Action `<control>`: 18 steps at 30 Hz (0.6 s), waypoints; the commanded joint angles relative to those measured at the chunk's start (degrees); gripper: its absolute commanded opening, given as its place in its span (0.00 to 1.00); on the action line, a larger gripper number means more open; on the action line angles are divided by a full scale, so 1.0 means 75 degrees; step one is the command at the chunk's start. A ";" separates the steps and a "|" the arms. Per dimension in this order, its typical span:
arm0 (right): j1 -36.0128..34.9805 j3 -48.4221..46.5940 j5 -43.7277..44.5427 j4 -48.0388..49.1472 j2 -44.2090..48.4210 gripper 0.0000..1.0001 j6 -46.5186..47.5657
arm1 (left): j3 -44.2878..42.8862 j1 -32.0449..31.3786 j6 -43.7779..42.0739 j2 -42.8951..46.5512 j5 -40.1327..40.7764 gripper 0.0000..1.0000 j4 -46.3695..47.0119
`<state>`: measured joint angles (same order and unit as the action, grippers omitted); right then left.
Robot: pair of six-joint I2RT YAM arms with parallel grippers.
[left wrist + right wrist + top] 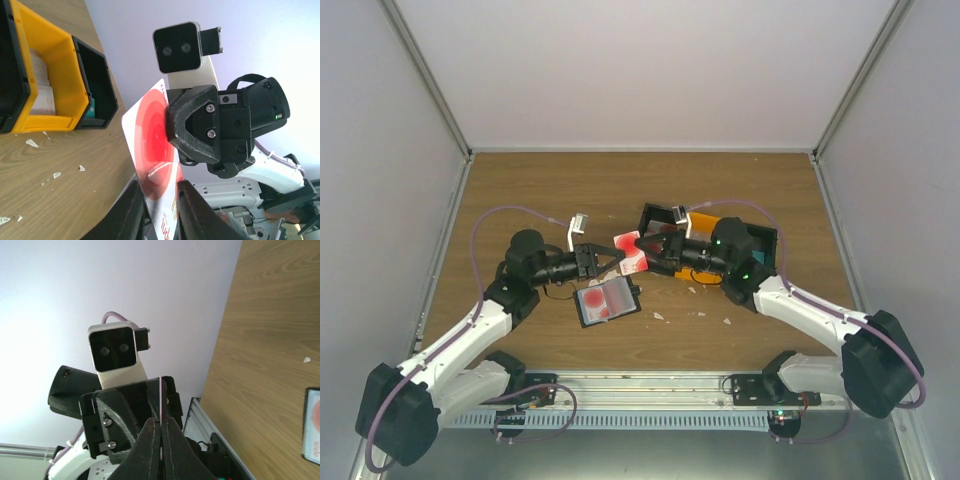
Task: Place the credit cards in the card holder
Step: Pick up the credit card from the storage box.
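Starting from the near edge in the top view, the black leather-like folding card holder (581, 305) is lying open and flat on the brown wooden table (520, 190), just ahead of the left arm's wrist. A pale card with red patches (603, 301) is showing on its open face; whether that card is sitting in a slot cannot be told.

Just beyond the holder, the two arms are meeting above the table over a single red-and-white plastic card (632, 250). The left gripper (616, 262) is reaching in from the left. In its wrist view its two black fingers (131, 215) are standing slightly apart, with the card between them, and are closing on it. The right gripper (656, 249) is coming in from the opposite side. Its jaws are fully closed and are pinching the card by its flat faces, the card showing as a thin edge-on line (160, 395) between them. The card is being held clear of the table, tilted.

Farther back, behind the right gripper, an orange plastic bin (50, 55) is standing beside a black plastic bin (107, 95), touching it. White items are lying in the orange one. Small white paper scraps (32, 143) are lying scattered on the wood before the bins.
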<state>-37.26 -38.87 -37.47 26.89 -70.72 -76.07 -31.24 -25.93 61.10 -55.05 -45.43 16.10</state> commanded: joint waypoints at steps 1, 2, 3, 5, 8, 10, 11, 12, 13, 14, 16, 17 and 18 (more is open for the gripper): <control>-0.0137 0.0074 -0.0230 0.0510 0.0005 0.01 -0.0275 | 0.0123 -0.0098 0.0231 0.0144 -0.0204 0.19 0.0535; -0.0158 0.0068 -0.0253 0.0515 -0.0022 0.01 -0.0254 | 0.0149 -0.0114 0.0248 0.0135 -0.0213 0.17 0.0610; -0.0179 0.0066 -0.0273 0.0536 -0.0049 0.01 -0.0211 | 0.0166 -0.0122 0.0255 0.0136 -0.0223 0.15 0.0653; -0.0220 0.0056 -0.0287 0.0491 -0.0101 0.00 -0.0081 | 0.0201 -0.0128 0.0208 0.0120 -0.0205 0.06 0.0634; -0.0215 -0.0054 -0.0170 -0.0010 -0.0127 0.04 0.0420 | 0.0245 -0.0128 -0.0017 0.0168 -0.0035 0.00 0.0363; -0.0207 -0.0217 0.0173 -0.0832 -0.0057 0.16 0.1072 | 0.0279 -0.0128 -0.0320 0.0277 0.0318 0.00 -0.0055; -0.0201 -0.0292 0.0425 -0.1298 -0.0001 0.23 0.1424 | 0.0301 -0.0128 -0.0525 0.0348 0.0538 0.00 -0.0312; -0.0198 -0.0357 0.0704 -0.1755 0.0055 0.30 0.1810 | 0.0340 -0.0131 -0.0699 0.0462 0.0765 0.00 -0.0605; -0.0200 -0.0443 0.0997 -0.2210 0.0108 0.35 0.2170 | 0.0405 -0.0129 -0.0899 0.0540 0.1028 0.00 -0.0862; -0.0215 -0.0534 0.1431 -0.2699 0.0131 0.39 0.2726 | 0.0508 -0.0128 -0.1039 0.0623 0.1285 0.00 -0.1089; -0.0221 -0.0730 0.2080 -0.3729 0.0091 0.45 0.3501 | 0.0777 -0.0117 -0.1194 0.0762 0.1786 0.00 -0.1447; -0.0244 -0.0825 0.2424 -0.4147 0.0021 0.47 0.3861 | 0.0978 -0.0116 -0.1260 0.0810 0.2003 0.00 -0.1583; -0.0298 -0.0929 0.2714 -0.4485 -0.0070 0.48 0.4181 | 0.1138 -0.0116 -0.1267 0.0837 0.2202 0.00 -0.1689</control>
<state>-38.59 -42.26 -28.75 9.30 -70.94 -59.42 -27.09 -26.63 55.88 -50.28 -37.45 9.45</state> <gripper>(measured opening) 0.452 0.019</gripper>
